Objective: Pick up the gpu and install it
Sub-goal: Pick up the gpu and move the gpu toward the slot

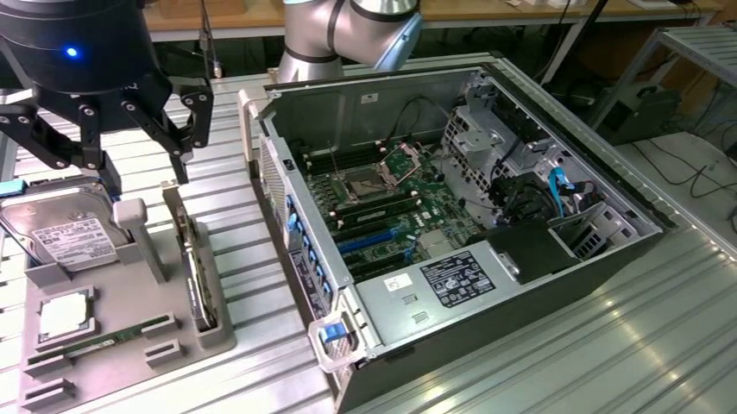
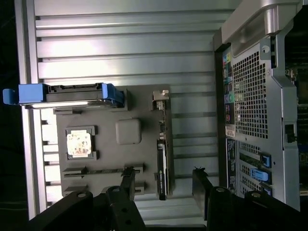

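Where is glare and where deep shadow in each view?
Exterior view: glare streaks on the metal table at the exterior view's right, the computer case inside is dim. Wrist view: bright reflection along the hard drive, the gpu looks black.

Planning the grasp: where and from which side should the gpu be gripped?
Its free upper edge, from straight above. The gpu stands on edge in a tray slot, flat faces exposed, so the open gripper could likely pinch across its thin body.

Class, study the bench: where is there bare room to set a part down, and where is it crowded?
Free: the slatted table on the exterior view's right of the computer case. Narrow: the strip between case and grey tray. Crowded: the tray, holding the gpu and hard drive.
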`<state>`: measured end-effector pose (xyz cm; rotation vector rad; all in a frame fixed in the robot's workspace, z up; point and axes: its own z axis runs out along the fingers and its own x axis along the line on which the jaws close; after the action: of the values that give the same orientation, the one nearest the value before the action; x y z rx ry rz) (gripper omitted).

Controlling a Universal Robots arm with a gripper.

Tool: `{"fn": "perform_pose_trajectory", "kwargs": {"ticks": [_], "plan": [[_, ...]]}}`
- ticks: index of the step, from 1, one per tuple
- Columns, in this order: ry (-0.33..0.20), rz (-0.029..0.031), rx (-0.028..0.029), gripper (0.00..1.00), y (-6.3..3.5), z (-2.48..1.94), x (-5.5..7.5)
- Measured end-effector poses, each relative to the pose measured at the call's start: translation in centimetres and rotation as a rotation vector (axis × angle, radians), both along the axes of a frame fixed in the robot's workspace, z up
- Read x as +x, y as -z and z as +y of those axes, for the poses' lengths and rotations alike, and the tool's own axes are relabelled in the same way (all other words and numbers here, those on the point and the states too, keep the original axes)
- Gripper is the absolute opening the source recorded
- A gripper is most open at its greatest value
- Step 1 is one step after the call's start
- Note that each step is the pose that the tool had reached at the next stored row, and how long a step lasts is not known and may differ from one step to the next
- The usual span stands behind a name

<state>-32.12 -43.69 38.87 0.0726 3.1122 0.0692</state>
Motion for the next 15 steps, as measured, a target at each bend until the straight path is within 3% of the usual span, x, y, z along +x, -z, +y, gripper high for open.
{"fn": "perform_pose_trajectory", "kwargs": {"ticks": [15], "plan": [[-0.046, 0.0003, -0.0001, 0.6, 0.75, -0.07, 0.14]]}}
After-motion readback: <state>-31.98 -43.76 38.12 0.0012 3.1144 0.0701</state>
